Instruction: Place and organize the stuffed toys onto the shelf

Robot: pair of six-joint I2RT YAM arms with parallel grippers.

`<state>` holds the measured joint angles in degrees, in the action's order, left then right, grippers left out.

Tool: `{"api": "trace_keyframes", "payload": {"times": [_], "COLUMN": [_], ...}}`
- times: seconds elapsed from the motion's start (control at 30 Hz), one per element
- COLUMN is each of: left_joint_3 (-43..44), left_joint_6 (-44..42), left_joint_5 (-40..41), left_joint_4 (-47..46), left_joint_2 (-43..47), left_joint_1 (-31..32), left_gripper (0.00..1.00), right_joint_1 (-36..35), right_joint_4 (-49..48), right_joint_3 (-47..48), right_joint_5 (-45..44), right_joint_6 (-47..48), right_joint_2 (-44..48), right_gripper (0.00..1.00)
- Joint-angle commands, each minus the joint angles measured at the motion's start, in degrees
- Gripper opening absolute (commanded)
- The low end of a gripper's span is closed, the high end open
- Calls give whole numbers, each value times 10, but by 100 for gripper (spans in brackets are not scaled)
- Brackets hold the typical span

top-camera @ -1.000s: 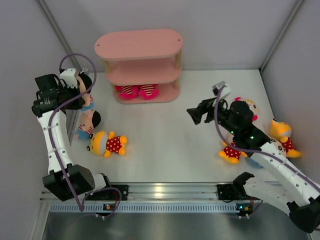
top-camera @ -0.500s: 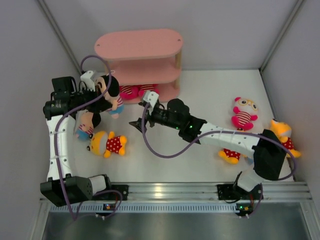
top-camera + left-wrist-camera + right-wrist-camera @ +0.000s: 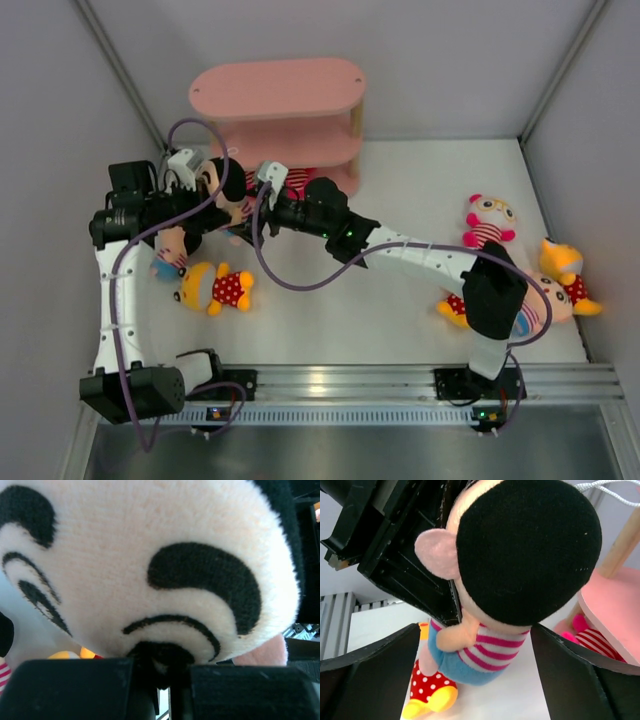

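In 1 second the right gripper [image 3: 475,630] has swung across from well right of the shelf [image 3: 275,88] to its front-left corner. There the left gripper [image 3: 170,690] stays clenched on a peach-headed doll [image 3: 228,183]. The right one now stands spread, 1 finger either side of the doll, apparently clear of it. Likely a handover is starting, so the doll can reach a tier.

The left arm [image 3: 110,290] is seen upright from its base, with the wrist turned toward 3 o'clock. The left gripper [image 3: 205,192] is clamped on a stuffed toy [image 3: 225,180]. The right arm [image 3: 420,255] is extended toward 10 o'clock, and the right gripper [image 3: 245,212] is held with its jaws spread wide.
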<state>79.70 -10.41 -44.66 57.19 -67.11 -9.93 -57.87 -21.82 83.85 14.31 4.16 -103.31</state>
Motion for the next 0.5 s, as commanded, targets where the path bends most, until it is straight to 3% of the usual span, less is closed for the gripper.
{"api": "trace_keyframes", "payload": {"times": [0.0, 0.07, 0.2, 0.37, 0.47], "left_joint_3": [5, 6, -8, -20, -17], "left_joint_6": [-11, -17, -40, -54, -55], "left_joint_5": [-41, -40, 6, 25, 21], "left_joint_4": [-1, 3, 9, 15, 19], "left_joint_2": [12, 14, 16, 12, 11], "left_joint_1": [4, 4, 11, 24, 37], "left_gripper": [0, 0, 0, 0, 0], "right_joint_1": [17, 33, 98, 126, 124], "right_joint_4": [3, 7, -47, -24, -17], "right_joint_3": [44, 55, 50, 68, 90], "right_joint_5": [45, 63, 189, 237, 279], "right_joint_6": [-37, -74, -198, -193, -182], "right_joint_2": [-21, -32, -15, 11, 0], "right_gripper": [90, 89, 88, 99, 99]}}
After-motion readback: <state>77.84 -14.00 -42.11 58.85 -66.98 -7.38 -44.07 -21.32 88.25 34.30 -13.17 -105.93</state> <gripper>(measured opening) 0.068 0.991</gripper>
